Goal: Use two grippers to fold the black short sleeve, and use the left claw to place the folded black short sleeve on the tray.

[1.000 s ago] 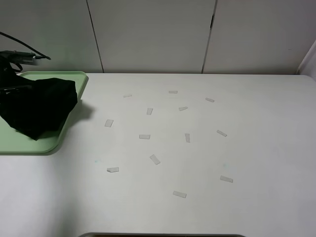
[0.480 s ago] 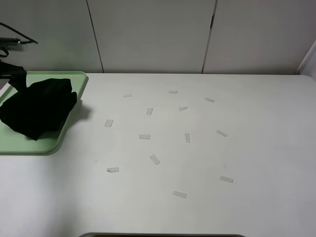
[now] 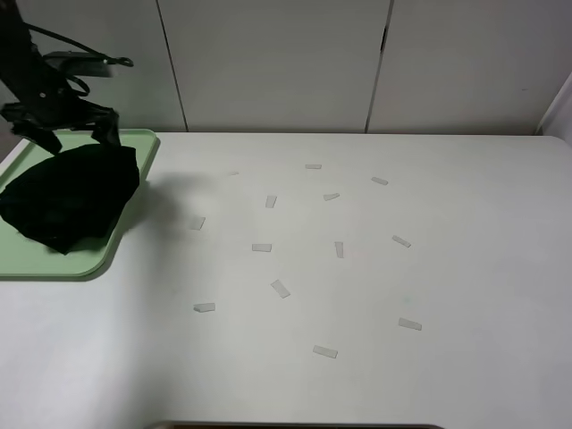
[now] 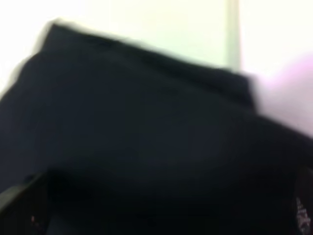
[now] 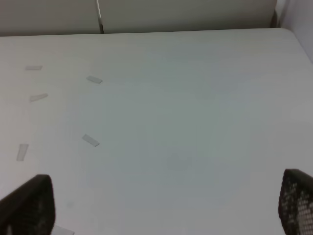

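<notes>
So, high cam first: the black short sleeve (image 3: 71, 198) lies as a dark bundle on the tray (image 3: 89, 265), w/ one edge lumped up on the rim at the table side; the left claw (image 3: 75, 132) hangs just above the bundle's far edge, its two prongs spread wide, nothing between them; it has let go; the tray sits at the left side of the table (image 3: 375, 295), and little tape bits (image 3: 281, 288) lie well apart from it on the white top; the right arm is not in this cam.

Left wrist cam: almost all black cloth (image 4: 146, 147), very blurry and close; a pale strip of green tray (image 4: 195, 34) shows past the shirt; a bit of pink glare shows on the white table at the right; can't see the prongs well here.

Right wrist cam: the right gripper (image 5: 166, 208) shows two dark tips far apart w/ bare table between them, so it's wide and holds nothing; only tape bits (image 5: 90, 141) are in front of it.

Looks like the job is nearly done; to finish well, I think the left claw should go straight up, prongs kept wide, so no cloth gets snagged and pulled off the tray; go slow, bc the bundle is loose and its edge sits on the rim.
</notes>
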